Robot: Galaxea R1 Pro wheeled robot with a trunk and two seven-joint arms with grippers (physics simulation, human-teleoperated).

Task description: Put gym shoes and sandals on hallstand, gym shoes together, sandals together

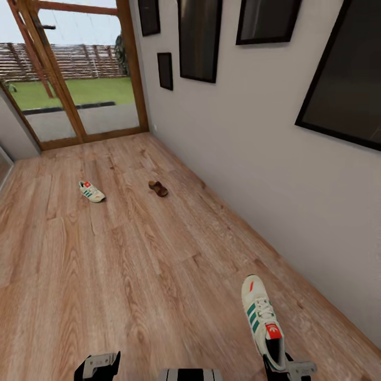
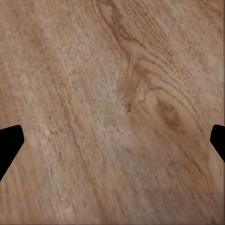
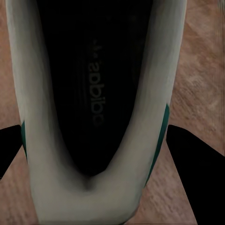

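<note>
right claw holds one gym shoe by the heel

the right claw [image 1: 288, 366] is clenched on the heel of a gym shoe [image 1: 262, 317]; in the right wrist view its dark fingers [image 3: 192, 159] sit on both sides of the white heel. the left claw [image 1: 98, 366] is released, its fingers [image 2: 9, 145] wide apart above the corridor floor [image 1: 159, 275]. the second gym shoe [image 1: 91, 191] and one sandal [image 1: 158, 188] lie further away on the floor, well apart, before the glass door [image 1: 79, 69].

I'm in a home corridor w/ wood-plank floor [image 1: 132, 264] and off-white wall [image 1: 238, 153] hung w/ black-framed pictures [image 1: 198, 39]. Wood-framed glass door [image 1: 79, 69] at far end shows lawn & fence outside. Shoes lie loose on the planks.
</note>
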